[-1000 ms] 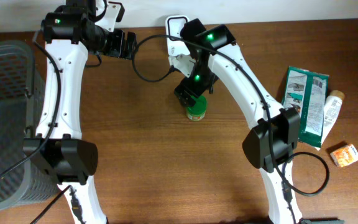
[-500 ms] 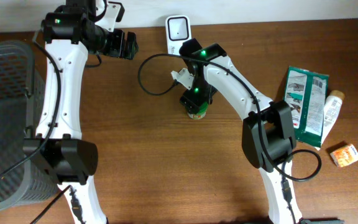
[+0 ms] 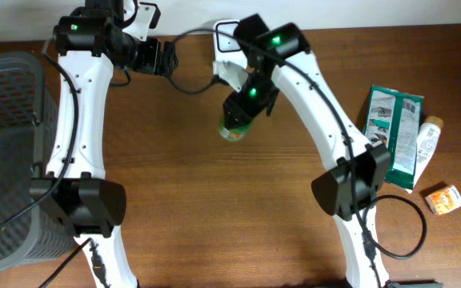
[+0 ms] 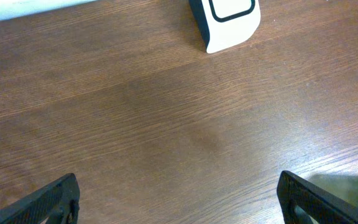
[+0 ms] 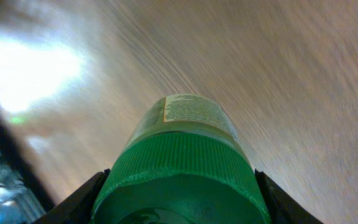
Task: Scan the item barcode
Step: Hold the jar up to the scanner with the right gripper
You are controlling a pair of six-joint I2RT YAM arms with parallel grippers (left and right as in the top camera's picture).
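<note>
My right gripper (image 3: 242,108) is shut on the ribbed green lid of a small green jar (image 3: 232,128). The jar hangs tilted above the wooden table, left of where the arm reaches down. In the right wrist view the jar (image 5: 185,143) fills the space between the fingers of the right gripper (image 5: 179,202), and its pale label (image 5: 194,112) faces up. The white barcode scanner (image 3: 226,34) stands at the table's back edge, partly hidden by the right arm, and its dark window shows on the scanner (image 4: 225,22) in the left wrist view. My left gripper (image 3: 157,58) hovers open and empty left of the scanner.
A grey mesh basket (image 3: 6,152) stands at the left edge. On the right lie a green packet (image 3: 394,132), a white bottle (image 3: 428,144) and a small orange box (image 3: 442,198). A black cable (image 3: 190,80) loops near the scanner.
My right gripper has closed on the jar's lid, lifted it off the table and carried it left, tilting it. The left arm has not moved.
</note>
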